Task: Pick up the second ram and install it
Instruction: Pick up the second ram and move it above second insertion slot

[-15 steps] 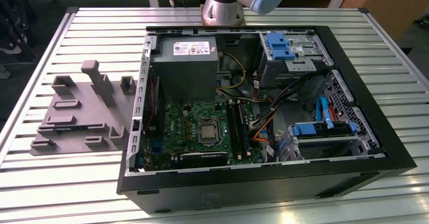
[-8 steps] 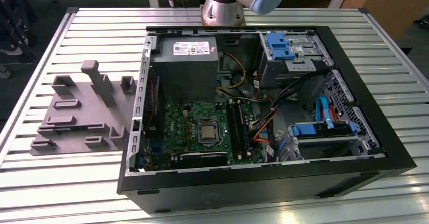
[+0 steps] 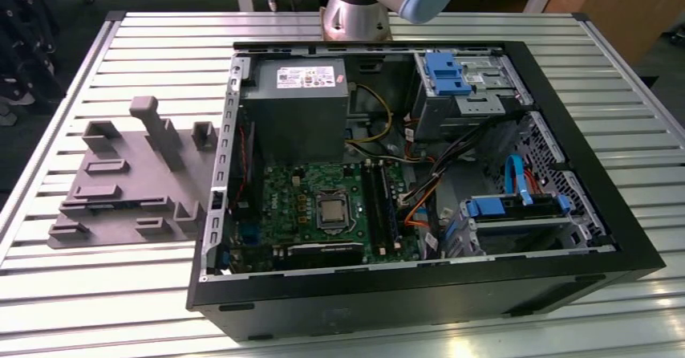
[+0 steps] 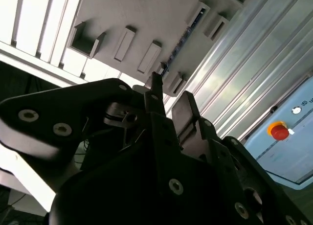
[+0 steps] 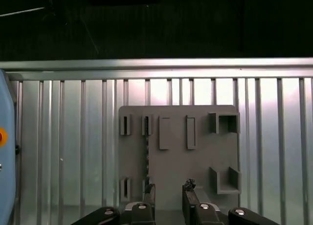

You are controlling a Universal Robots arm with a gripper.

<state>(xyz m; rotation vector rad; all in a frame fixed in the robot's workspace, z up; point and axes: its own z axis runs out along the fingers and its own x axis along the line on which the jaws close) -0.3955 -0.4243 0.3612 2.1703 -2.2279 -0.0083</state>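
The second ram (image 5: 146, 156) is a thin dark strip standing on edge in the grey fixture (image 5: 195, 156), held between two small slotted holders. The second wrist view shows the ram (image 4: 183, 39) as a narrow dark line across that fixture (image 4: 142, 14). My gripper (image 5: 168, 191) hangs well above the fixture, open, with nothing between its fingers. One finger (image 5: 149, 193) lines up with the near end of the ram. In the second wrist view the gripper (image 4: 170, 100) points at the fixture. In the exterior view the fixture (image 3: 118, 189) lies to the left of the case.
An open black computer case (image 3: 428, 290) lies on the slatted metal table (image 3: 139, 45). Inside are a green motherboard (image 3: 310, 189) with long black memory slots (image 3: 380, 205), a grey power supply (image 3: 294, 109) and blue drive brackets (image 3: 444, 73). A red button (image 4: 279, 132) sits on a pale panel.
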